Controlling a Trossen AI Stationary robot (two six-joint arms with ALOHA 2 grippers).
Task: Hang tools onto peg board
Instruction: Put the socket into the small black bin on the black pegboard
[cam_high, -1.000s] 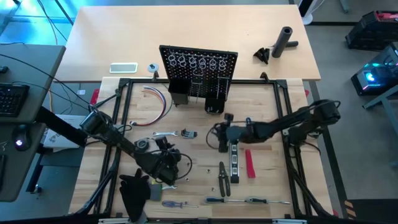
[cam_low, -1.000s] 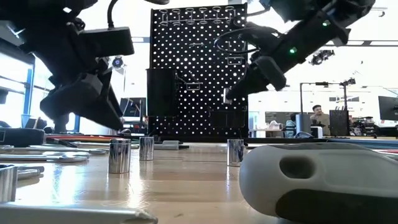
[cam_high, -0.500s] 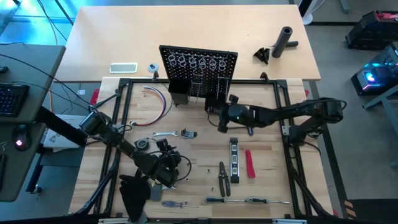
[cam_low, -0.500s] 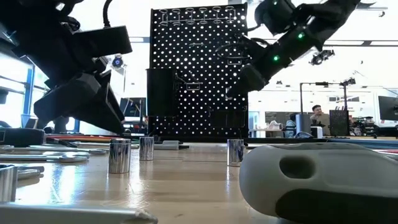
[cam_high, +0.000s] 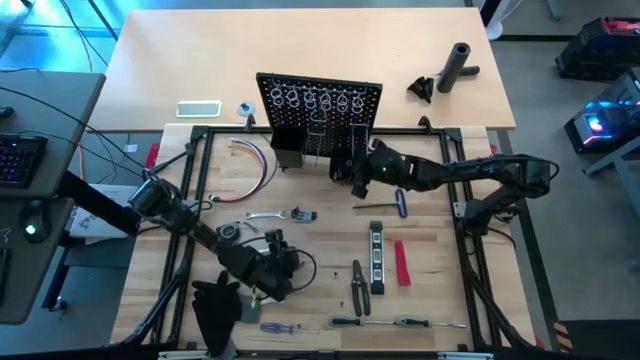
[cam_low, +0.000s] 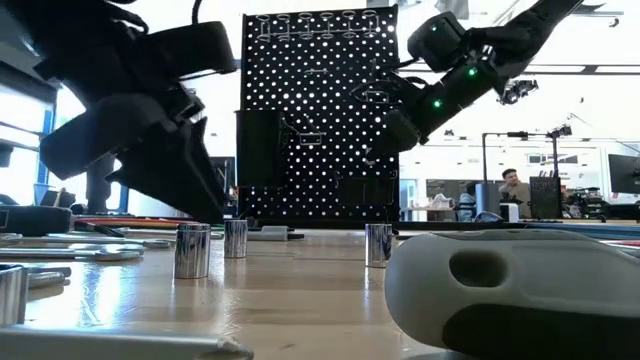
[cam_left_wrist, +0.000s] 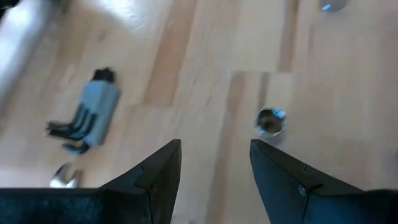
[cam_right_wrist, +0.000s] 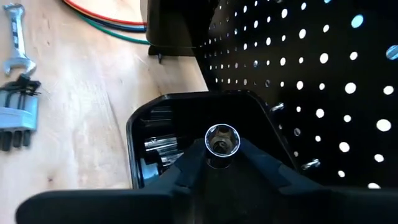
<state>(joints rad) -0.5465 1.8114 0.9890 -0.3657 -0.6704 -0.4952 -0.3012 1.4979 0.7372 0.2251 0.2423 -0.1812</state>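
Wood table: right gripper jaws grip silver socket over black bin; left gripper jaws open.

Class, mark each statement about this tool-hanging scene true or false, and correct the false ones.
1. The right gripper holds a silver socket over a black bin on the peg board. True.
2. The left gripper is clamped on a wrench. False: its fingers stand open over bare wood, with a small socket lying beyond them.
3. The black-yellow level hangs on the peg board. False: it lies flat on the table.
4. A bundle of coloured wires lies on the table beside the peg board. True.
5. The red-handled tool lies next to the level. True.
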